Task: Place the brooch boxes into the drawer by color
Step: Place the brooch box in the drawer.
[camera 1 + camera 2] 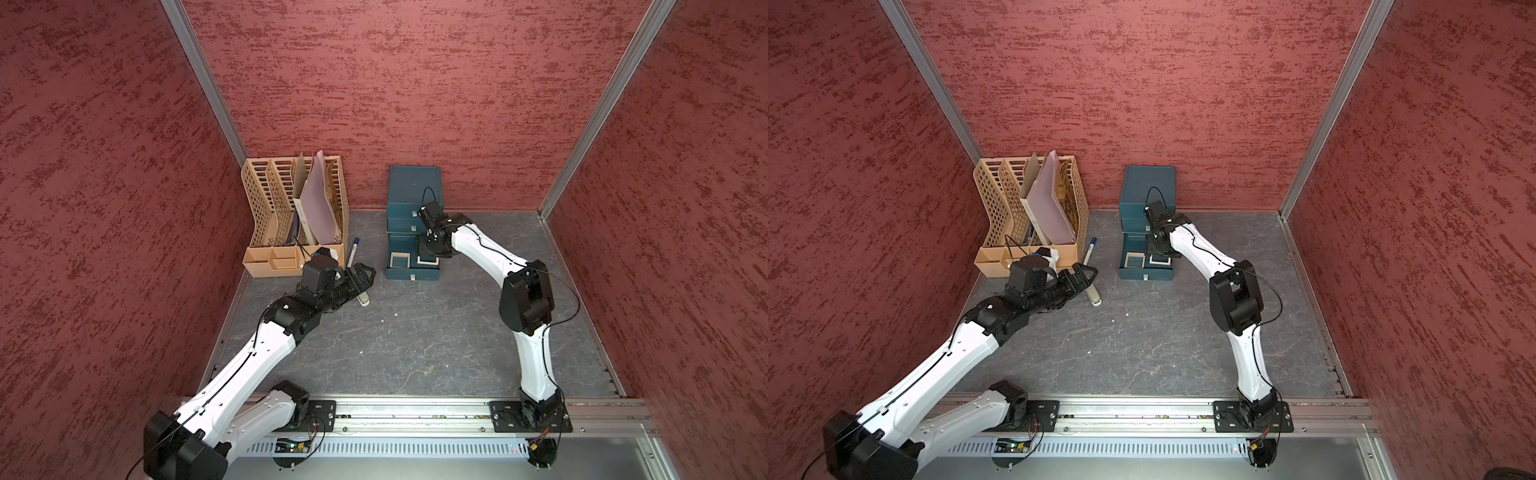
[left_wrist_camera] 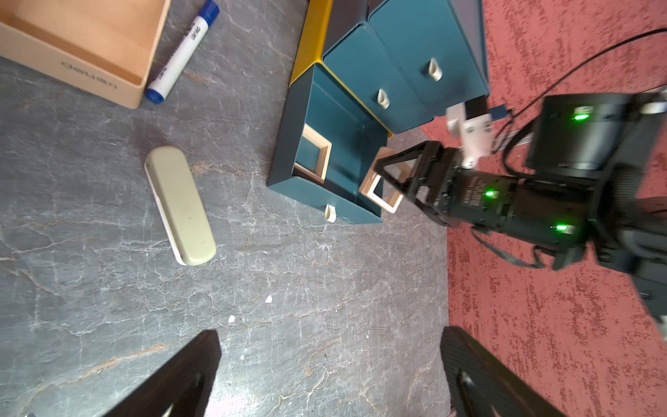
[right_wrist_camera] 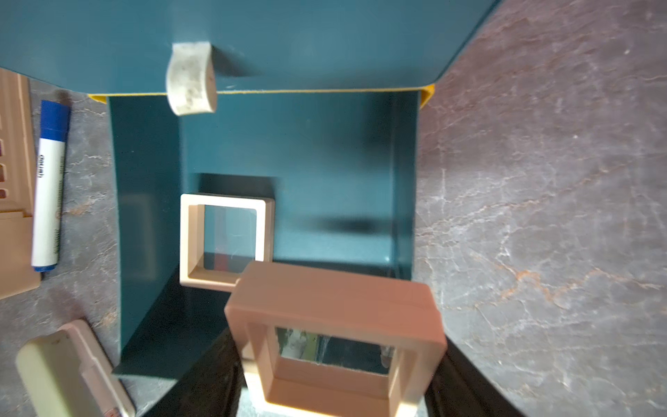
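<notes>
The teal drawer unit [image 1: 413,189] stands at the back wall with its bottom drawer [image 3: 325,162] pulled out. One tan brooch box [image 1: 400,260] lies flat in the drawer's left part, and the right wrist view shows its frame [image 3: 189,238] too. My right gripper [image 1: 430,249] hangs over the drawer's right part, shut on a second tan brooch box [image 3: 335,292], held by its two sides; this box [image 2: 368,187] also shows in the left wrist view. My left gripper [image 2: 330,343] is open and empty, high over the table left of the drawer.
A beige oblong block [image 2: 180,205] lies on the grey table below my left gripper [image 1: 365,272]. A blue-capped marker [image 1: 353,251] rests beside the tan file organizer [image 1: 291,216] at the back left. Red walls enclose three sides.
</notes>
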`<state>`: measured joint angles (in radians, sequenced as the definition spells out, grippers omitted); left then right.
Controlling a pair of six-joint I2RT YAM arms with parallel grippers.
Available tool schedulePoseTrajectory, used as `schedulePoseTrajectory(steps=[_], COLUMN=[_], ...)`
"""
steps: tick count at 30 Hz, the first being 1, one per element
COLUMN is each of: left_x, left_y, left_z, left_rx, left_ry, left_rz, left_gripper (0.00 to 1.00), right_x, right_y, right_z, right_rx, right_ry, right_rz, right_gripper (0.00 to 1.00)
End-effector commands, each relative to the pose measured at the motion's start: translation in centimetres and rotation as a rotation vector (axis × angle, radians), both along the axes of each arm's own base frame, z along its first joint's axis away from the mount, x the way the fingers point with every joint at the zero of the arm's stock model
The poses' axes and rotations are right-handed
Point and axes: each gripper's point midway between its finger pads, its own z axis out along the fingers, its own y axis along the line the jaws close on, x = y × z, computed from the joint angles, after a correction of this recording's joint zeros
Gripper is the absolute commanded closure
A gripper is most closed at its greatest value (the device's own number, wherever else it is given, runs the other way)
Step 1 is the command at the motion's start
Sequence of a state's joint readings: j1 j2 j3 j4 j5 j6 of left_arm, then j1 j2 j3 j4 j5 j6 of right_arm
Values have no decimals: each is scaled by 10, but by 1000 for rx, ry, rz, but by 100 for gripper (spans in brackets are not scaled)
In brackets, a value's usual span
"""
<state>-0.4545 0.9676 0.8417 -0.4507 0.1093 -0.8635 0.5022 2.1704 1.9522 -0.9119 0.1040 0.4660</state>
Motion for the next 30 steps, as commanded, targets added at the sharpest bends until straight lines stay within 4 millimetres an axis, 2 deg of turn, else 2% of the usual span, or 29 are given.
schedulePoseTrajectory(steps=[1, 9, 23, 30], left_x=[0, -3, -8, -8], left_y=[8, 16, 10, 7], left_z=[22, 33, 28, 26], left_rx=[-8, -16, -24, -26], left_ry=[-59, -113, -95, -89], left_rz=[35, 61, 33, 25], left_gripper=[0, 0, 0, 0], right_x=[12, 15, 22, 22], right_y=[6, 7, 13, 13], right_z=[4, -12, -42, -50], right_rx=[-22, -62, -72, -74], right_ry=[-55, -30, 30, 48], right_rz=[12, 11, -4, -6], right_gripper=[49, 49, 48, 47])
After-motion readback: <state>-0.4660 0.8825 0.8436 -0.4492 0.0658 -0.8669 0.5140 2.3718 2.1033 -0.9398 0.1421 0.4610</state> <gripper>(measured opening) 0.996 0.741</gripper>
